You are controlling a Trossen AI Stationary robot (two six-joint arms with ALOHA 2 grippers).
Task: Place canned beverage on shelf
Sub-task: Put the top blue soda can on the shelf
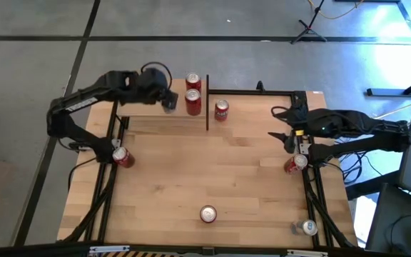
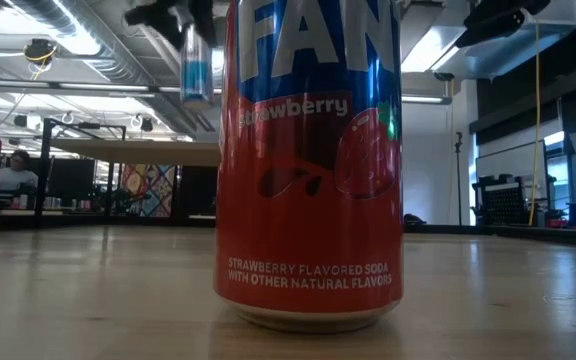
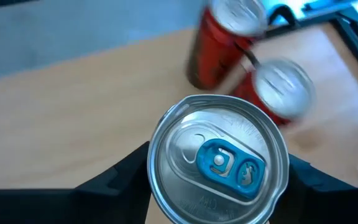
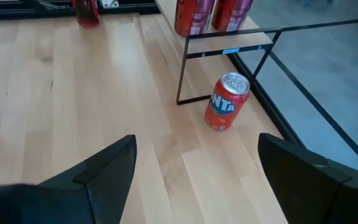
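Closest to your low camera stands a glossy red strawberry soda can (image 2: 309, 165) on the wooden table (image 1: 212, 171). Your left gripper (image 3: 219, 180) grasps a round aluminium-topped can (image 3: 219, 160) over the light-wood shelf (image 1: 145, 109), beside two red cans (image 1: 193, 93) already there. Your right gripper (image 4: 194, 165) hangs released near the table's right edge.

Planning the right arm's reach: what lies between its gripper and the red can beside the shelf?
Only bare light-wood tabletop separates the right gripper from that upright red soda can, per the high view.

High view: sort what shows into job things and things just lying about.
Job: shelf, left end effector shut on a can, two red cans shelved.
Lying about: Fanta strawberry can front-centre, other loose cans, open right end effector, stand on floor.
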